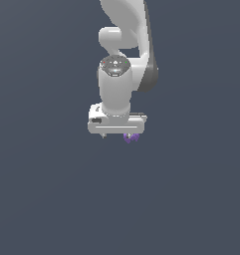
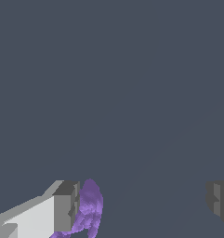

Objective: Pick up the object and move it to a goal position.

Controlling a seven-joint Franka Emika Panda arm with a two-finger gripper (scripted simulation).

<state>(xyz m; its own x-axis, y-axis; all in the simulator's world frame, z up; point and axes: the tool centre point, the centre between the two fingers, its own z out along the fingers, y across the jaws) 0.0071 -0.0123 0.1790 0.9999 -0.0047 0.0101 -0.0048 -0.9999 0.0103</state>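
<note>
Purple object [image 2: 88,209] sits right against one finger [image 2: 64,207] of my end effector [image 1: 118,134], other finger [image 2: 219,201] well apart from it, so jaws are spread wide, nothing pinched. In the exterior view the object [image 1: 131,137] pokes out under the end effector's right end, off-centre. Table [image 1: 52,199] is plain grey; I can't tell the height above it. My call: I'm at the grasp step. Close slowly and evenly, watch the lump doesn't roll or squirt out sideways, then lift.
</note>
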